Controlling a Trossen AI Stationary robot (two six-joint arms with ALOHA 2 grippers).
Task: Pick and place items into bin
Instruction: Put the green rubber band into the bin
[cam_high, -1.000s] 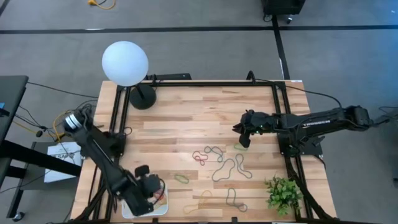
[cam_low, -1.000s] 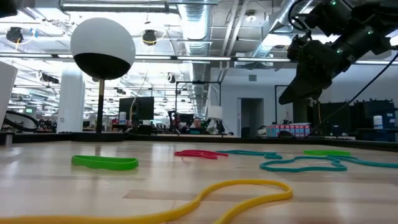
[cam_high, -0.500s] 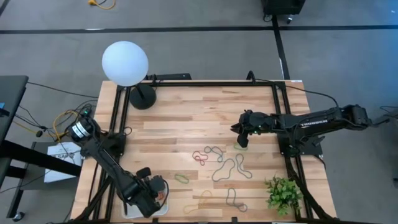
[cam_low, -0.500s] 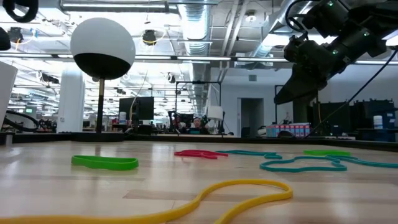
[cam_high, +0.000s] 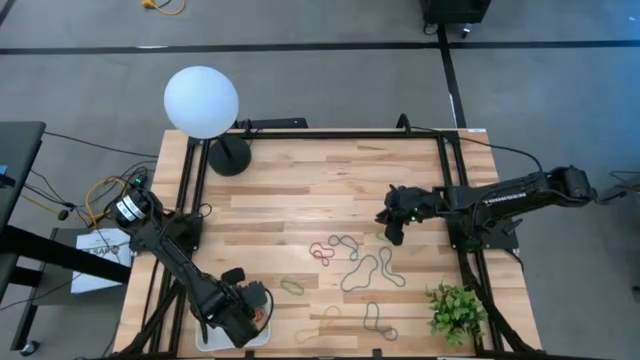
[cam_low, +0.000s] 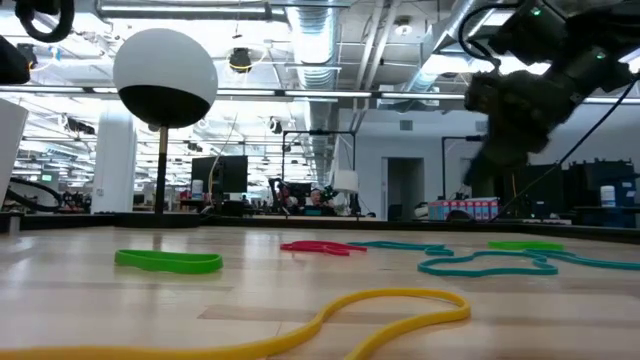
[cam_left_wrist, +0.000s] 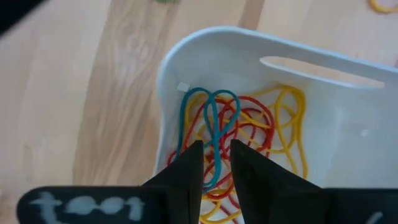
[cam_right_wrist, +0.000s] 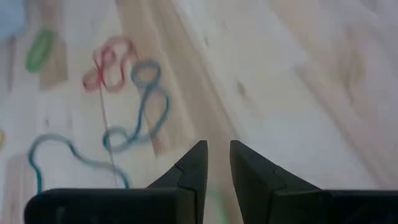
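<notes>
left end effector (cam_left_wrist: 216, 163): over the bin at the surface's near-left corner, fingers (cam_left_wrist: 186, 171) a little apart, a narrow gap between them, a teal band (cam_left_wrist: 211, 124) lies in line with the gap; cannot tell if it is pinched or loose
bin (cam_left_wrist: 323, 81): white tray, near-left corner of the surface (cam_high: 320, 180), holds a tangle of yellow, red and teal bands
right end effector (cam_high: 393, 232): above the surface right of centre, tips pointing down, fingers slightly apart with a thin gap, a blurred green band in line with the gap
items on surface: red band (cam_high: 320, 250) near the middle, teal loop (cam_high: 345, 243) just beside it, long teal band (cam_high: 372, 271) toward the plant, green band (cam_high: 291, 287) nearer the bin, yellow band (cam_high: 322, 324) and another teal one (cam_high: 377, 322) along the near edge
low view: green band (cam_low: 168, 261) on the left, yellow band (cam_low: 330, 320) closest to camera, teal-looking bands farther back
lamp (cam_high: 202, 102): white globe, far-left corner
plant (cam_high: 455, 312): green, near-right corner
</notes>
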